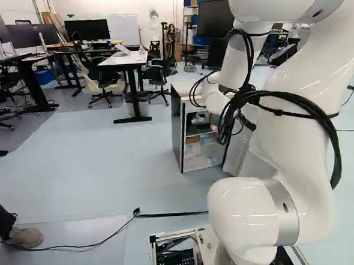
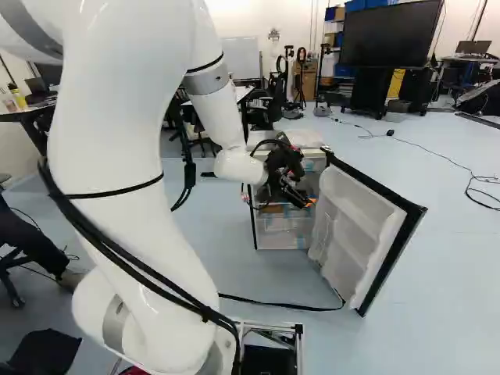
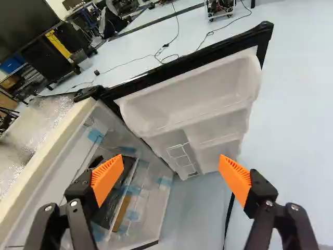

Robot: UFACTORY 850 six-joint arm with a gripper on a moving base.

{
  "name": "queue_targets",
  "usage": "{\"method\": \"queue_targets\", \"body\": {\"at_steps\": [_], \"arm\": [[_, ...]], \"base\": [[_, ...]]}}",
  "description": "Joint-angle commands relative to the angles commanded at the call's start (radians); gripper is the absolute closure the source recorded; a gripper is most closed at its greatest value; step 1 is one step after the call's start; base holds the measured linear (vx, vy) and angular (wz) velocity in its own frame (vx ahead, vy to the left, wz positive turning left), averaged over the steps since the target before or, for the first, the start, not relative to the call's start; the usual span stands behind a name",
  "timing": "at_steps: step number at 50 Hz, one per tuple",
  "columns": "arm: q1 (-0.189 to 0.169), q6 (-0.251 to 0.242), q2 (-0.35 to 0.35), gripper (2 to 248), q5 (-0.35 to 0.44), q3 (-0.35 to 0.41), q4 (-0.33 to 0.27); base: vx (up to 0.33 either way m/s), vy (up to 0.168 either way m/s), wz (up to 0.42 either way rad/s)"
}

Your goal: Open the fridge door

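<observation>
Fridge door [image 2: 361, 226] stands swung well out from the fridge [image 1: 178, 135], at the right of the right base view. The gripper [image 3: 171, 165] is spread wide, nothing between its orange pads [image 3: 107, 178]. The door's shelved inner face [image 3: 192, 104] lies ahead of them, apart, so any push to widen it should probably press outward there

The gripper [image 3: 162, 178] spreads its orange pads [image 3: 106, 177] wide apart. Ahead of it, the fridge door [image 3: 192, 114] stands open, white bins facing inward, beside the fridge's taped, clear-fronted shelves [image 3: 132, 192].
</observation>
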Motion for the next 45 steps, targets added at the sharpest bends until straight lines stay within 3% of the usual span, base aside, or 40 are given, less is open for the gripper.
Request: {"method": "queue_targets", "body": {"at_steps": [23,45], "arm": [[0.01,0.0,0.027,3,0.003,0.028,-0.057],[0.029,0.0,0.08,3,0.009,0.08,-0.168]], "base": [[0.0,0.0,0.0],[0.0,0.0,0.0]]}}
